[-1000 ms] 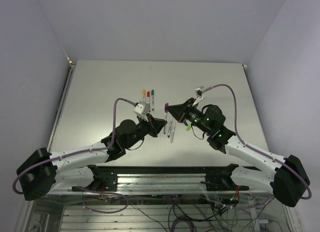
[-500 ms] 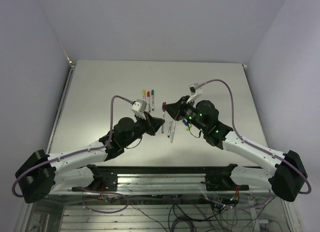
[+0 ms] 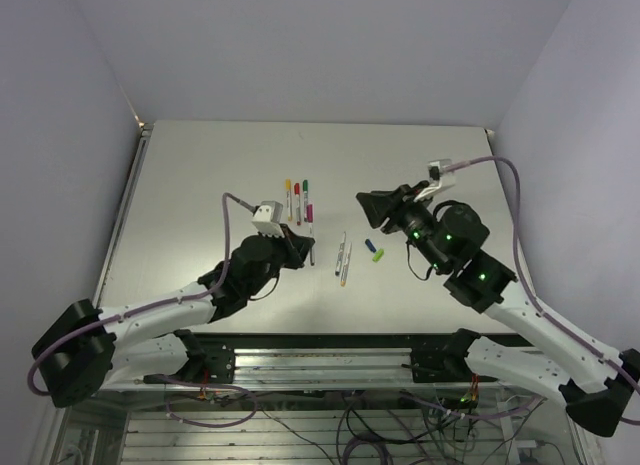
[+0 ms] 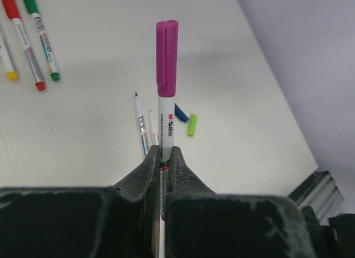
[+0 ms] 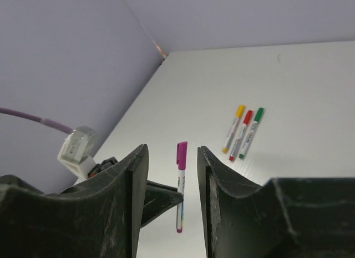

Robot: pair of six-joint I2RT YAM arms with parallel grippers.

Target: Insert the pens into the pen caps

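Observation:
My left gripper (image 3: pixel 303 247) (image 4: pixel 162 153) is shut on a pen (image 4: pixel 165 116) that wears a magenta cap (image 4: pixel 167 50) and stands out past the fingertips. My right gripper (image 3: pixel 366 207) (image 5: pixel 173 152) is open and holds nothing; it hangs to the right of that pen (image 5: pixel 180 191), apart from it. Two uncapped pens (image 3: pixel 343 258) (image 4: pixel 145 124) lie side by side on the table. Next to them lie a blue cap (image 3: pixel 369 246) (image 4: pixel 180 112) and a light green cap (image 3: pixel 378 255) (image 4: pixel 191 125).
Three capped pens lie in a row behind the grippers: yellow (image 3: pixel 288 195) (image 5: pixel 233 127), red (image 3: pixel 297 198) (image 5: pixel 241 135) and green (image 3: pixel 306 196) (image 5: pixel 250 133). The white table (image 3: pixel 200 175) ends at purple walls on the left, right and back.
My right gripper has opened, let go of the magenta cap and drawn back to the right. The cap stays on the pen in my left gripper, which shifted slightly left.

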